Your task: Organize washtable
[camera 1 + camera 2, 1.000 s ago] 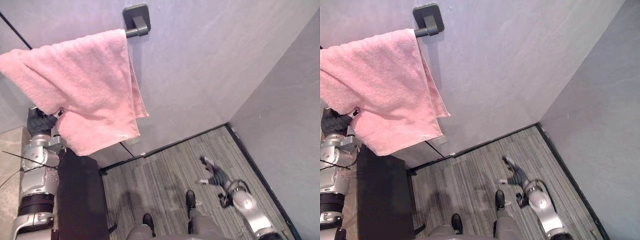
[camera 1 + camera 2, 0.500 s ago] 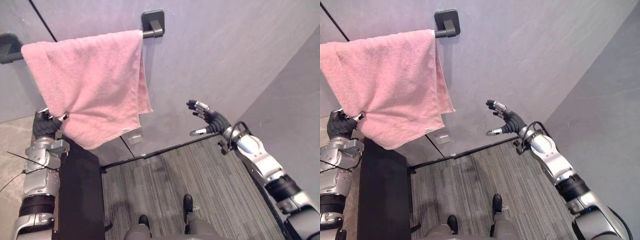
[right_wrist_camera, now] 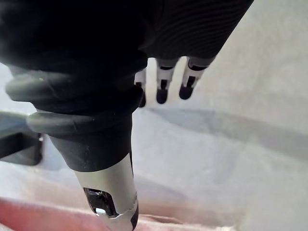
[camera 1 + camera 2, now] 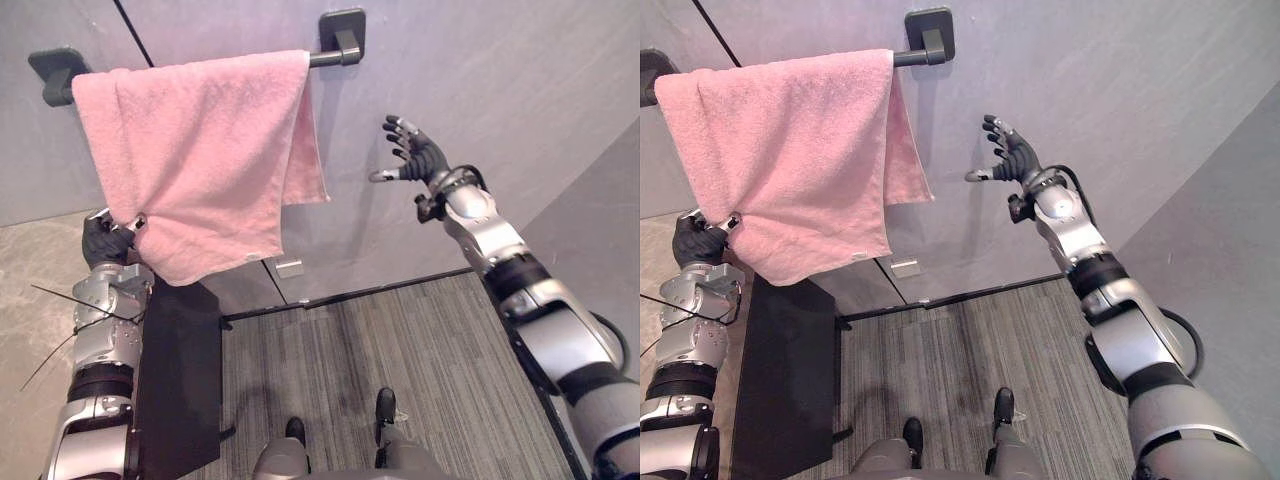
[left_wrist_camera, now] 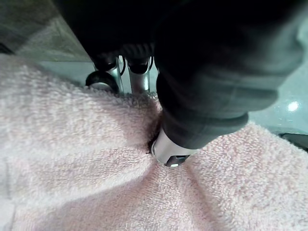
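While the left hand (image 4: 108, 238) clamps thumb and fingers on the lower left corner of the pink towel (image 4: 200, 150), the cloth hangs draped over a dark rail (image 4: 327, 58) on the grey wall (image 4: 500, 60). A small white tag (image 4: 248, 259) on its lower hem is too small to read. Further right, the right hand (image 4: 412, 155) is raised near the wall, fingers spread apart, holding nothing.

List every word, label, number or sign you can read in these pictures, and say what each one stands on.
No text can be read.
Small pale tag at the lower edge of the towel: too small to read.
Plate on the wall below the towel: too small to tell whether it has any print.
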Robot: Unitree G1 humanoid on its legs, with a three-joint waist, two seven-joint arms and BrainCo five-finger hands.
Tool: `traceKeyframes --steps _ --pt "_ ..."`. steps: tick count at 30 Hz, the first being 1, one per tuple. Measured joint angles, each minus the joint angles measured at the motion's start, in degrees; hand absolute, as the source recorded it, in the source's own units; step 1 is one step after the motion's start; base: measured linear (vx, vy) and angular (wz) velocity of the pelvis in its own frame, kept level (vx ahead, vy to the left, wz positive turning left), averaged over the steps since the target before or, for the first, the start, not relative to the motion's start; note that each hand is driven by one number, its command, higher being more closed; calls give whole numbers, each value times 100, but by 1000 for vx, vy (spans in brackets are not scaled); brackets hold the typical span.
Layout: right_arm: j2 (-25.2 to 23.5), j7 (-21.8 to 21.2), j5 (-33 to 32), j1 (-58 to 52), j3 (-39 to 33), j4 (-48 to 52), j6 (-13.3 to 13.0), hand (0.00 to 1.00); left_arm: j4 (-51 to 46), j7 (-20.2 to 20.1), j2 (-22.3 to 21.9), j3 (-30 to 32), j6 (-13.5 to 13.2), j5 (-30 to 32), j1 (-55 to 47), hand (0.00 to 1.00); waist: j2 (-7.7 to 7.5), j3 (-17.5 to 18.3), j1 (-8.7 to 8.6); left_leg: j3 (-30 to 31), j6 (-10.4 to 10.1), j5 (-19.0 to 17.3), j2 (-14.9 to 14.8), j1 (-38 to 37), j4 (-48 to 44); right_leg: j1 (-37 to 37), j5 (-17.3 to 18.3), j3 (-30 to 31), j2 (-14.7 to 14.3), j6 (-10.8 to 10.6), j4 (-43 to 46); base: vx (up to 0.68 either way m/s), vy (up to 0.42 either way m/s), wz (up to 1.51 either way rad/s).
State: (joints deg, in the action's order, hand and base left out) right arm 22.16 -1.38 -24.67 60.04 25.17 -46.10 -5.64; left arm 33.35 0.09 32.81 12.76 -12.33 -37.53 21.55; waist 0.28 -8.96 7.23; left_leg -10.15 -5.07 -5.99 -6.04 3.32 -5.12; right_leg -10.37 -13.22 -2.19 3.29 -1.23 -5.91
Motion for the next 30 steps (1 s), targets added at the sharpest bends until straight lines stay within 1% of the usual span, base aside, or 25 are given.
traceKeyframes --steps 5,7,9,10,14,19,23,30 --pt "-272 178 -9 373 -234 -434 121 0 106 1 -2 -193 -5 -5 236 100 22 -33 -4 88 -2 16 10 172 -90 -89 -1 -86 29 0 13 4 17 9" --pt "-421 250 -11 640 -235 -669 200 0 179 0 -3 -201 -9 -4 329 100 65 -104 -5 112 -14 23 -4 210 -93 -110 -13 -100 14 16 14 -20 1 4" --pt "-483 252 -11 714 -234 -694 220 0 269 3 -2 -199 -13 -4 397 100 90 -123 -4 128 -21 27 -15 218 -91 -110 -13 -108 3 16 14 0 0 0" --pt "-555 250 -11 790 -230 -694 220 0 331 7 -1 -196 -14 -4 460 100 110 -146 -4 132 -29 31 -29 230 -91 -120 -13 -111 -9 17 14 0 0 0" --pt "-867 221 -12 1187 -186 -683 219 0 330 30 3 -195 -67 -6 629 100 112 -218 14 139 -83 63 -87 347 -89 -257 -35 -120 -60 47 15 0 0 0" --pt "-1118 208 -22 1375 30 -668 210 0 332 115 3 -191 -77 -6 682 100 122 -227 21 128 -117 87 -131 333 -88 -298 -42 -105 -116 57 16 26 5 -3" --pt "-1322 228 -283 1509 30 -659 195 0 331 136 3 -189 -85 -18 685 100 122 -227 30 123 -117 87 -131 327 -87 -294 -42 -101 -116 57 15 13 36 0" --pt "-1561 233 -638 1698 31 -642 130 0 323 181 3 -196 -118 -67 700 100 122 -227 109 137 -118 87 -135 321 -94 -278 -44 -110 -118 59 15 6 37 1"
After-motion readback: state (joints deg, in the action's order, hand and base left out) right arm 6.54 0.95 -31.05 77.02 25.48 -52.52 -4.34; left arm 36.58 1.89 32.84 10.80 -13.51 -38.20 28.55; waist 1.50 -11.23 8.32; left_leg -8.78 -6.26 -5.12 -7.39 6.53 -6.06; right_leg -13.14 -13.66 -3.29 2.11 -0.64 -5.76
